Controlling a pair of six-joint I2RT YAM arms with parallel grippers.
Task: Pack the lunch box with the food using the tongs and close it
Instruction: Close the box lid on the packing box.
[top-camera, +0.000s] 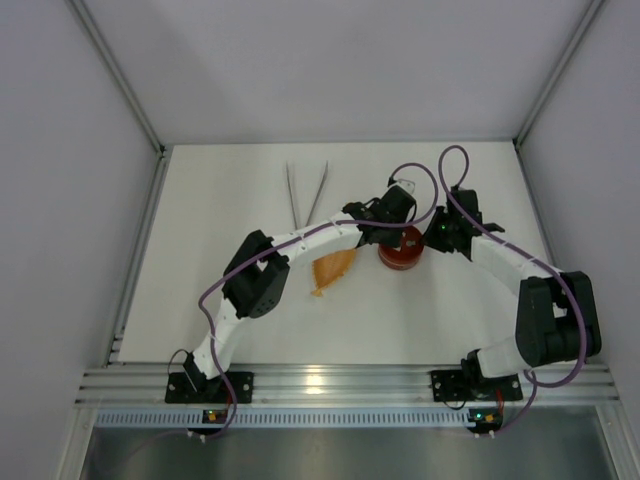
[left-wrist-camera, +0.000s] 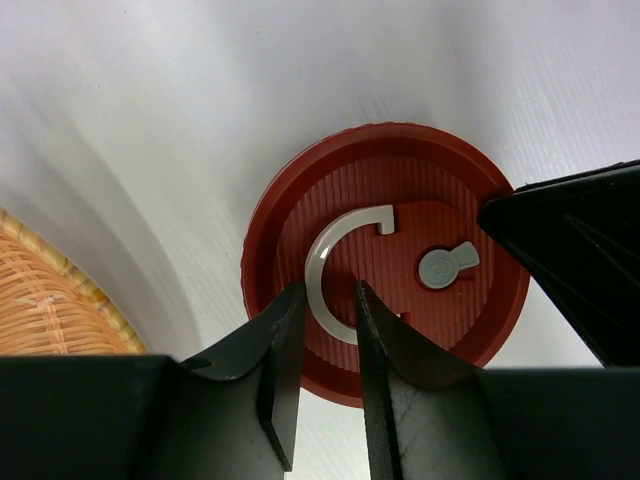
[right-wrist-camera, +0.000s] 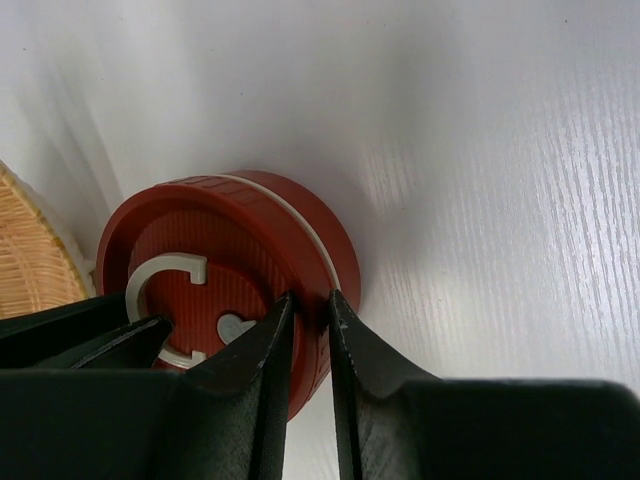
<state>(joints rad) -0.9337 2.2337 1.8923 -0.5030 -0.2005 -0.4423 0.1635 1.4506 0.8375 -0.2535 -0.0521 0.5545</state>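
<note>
The lunch box (top-camera: 402, 252) stands mid-table with its red lid (left-wrist-camera: 420, 200) on it. The lid carries a white C-shaped handle (left-wrist-camera: 325, 250). My left gripper (left-wrist-camera: 330, 290) hangs over the lid. Its jaws are slightly apart and straddle the handle, with a gap showing only on the right side. My right gripper (right-wrist-camera: 310, 297) is shut on the lid's rim (right-wrist-camera: 300, 235), one finger on top and one against the outer wall. The tongs (top-camera: 305, 193) lie in a V on the table behind the left arm. The food is hidden.
An orange wicker tray (top-camera: 333, 270) lies just left of the lunch box, partly under the left arm. Its edge shows in the left wrist view (left-wrist-camera: 40, 300) and the right wrist view (right-wrist-camera: 30, 260). White walls enclose the table on three sides.
</note>
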